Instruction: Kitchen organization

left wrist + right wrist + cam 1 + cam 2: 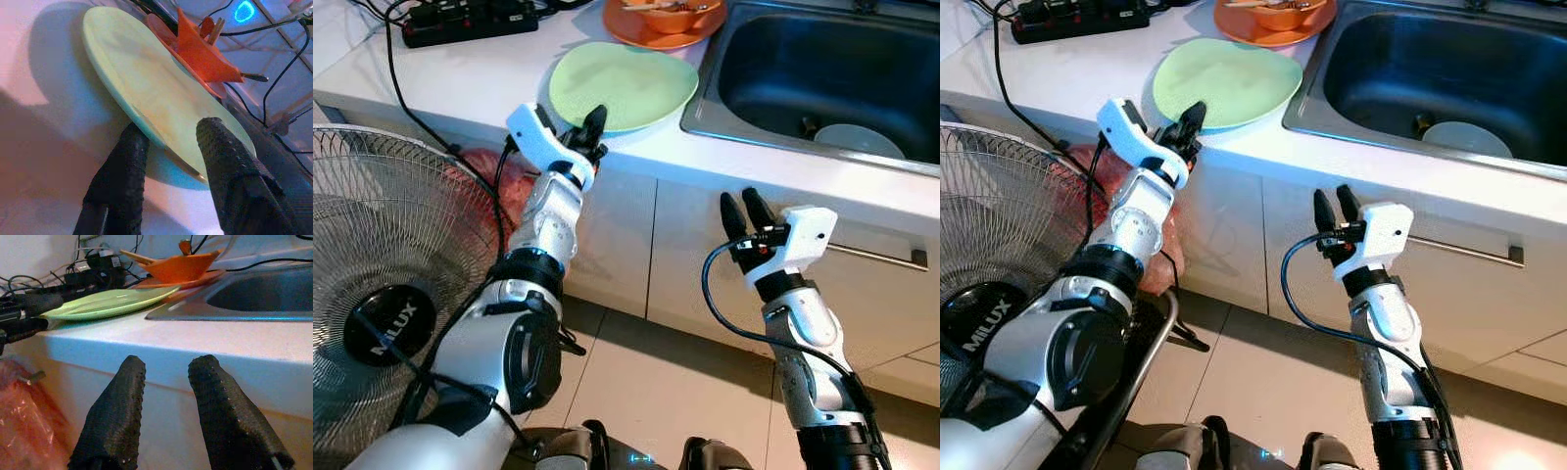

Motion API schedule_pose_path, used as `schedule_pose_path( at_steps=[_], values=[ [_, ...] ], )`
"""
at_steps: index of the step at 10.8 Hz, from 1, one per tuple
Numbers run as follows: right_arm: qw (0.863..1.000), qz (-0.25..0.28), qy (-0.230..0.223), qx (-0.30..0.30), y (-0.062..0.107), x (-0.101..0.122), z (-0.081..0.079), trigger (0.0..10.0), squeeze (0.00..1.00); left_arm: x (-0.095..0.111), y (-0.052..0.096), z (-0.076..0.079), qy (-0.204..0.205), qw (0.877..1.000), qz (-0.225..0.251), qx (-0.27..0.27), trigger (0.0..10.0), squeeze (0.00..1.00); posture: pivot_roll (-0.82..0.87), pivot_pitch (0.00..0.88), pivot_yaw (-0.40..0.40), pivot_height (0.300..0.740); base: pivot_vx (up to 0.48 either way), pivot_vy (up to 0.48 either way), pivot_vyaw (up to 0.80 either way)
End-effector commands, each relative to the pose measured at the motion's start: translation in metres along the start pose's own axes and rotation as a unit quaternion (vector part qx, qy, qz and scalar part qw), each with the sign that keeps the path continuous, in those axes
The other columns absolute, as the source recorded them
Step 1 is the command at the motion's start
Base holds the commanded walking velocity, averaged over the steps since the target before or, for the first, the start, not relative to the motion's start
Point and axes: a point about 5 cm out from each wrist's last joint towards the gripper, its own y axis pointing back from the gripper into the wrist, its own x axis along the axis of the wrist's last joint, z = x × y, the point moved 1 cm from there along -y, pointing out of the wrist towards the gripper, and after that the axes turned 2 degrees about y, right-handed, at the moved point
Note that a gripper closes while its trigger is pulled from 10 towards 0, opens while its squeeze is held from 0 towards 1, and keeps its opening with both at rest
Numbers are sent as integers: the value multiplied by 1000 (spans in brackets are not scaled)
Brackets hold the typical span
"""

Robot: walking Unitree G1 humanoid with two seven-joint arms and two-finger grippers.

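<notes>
The orange plate [661, 24] at twelve o'clock is cut off by the top edge, and so is the orange bowl [677, 12] sitting on it. You cannot tell what the sticks in the bowl are. The black power strip [470, 20] at eleven o'clock is cut at the top too. The big fan [386, 294] at nine o'clock runs off the left edge. The sink [822, 69] at one o'clock runs off the right and top. A pale dish [858, 139] inside it is partly hidden by the sink's front wall. The red bag [1102, 166] is mostly hidden behind the left arm. The near rim of the green plate [622, 83] is hidden by the left gripper [591, 132].
</notes>
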Motion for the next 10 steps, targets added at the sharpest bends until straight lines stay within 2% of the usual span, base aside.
schedule_pose_path(
  at_steps=[1,7,10],
  values=[
    [1000,-8,0,0,0,-4,-1,10000,0,-23,8,-15,9,998,-46,33,0,0,-81,193,63,740,0,0,0],
    [1000,-5,3,2,-5,-3,0,10000,0,-27,9,-13,21,998,-46,33,0,0,-74,185,63,740,0,0,0],
    [1000,-5,5,4,-6,-3,1,10000,0,-34,12,-10,41,997,-48,35,0,0,-71,184,63,740,0,0,0]
  ],
)
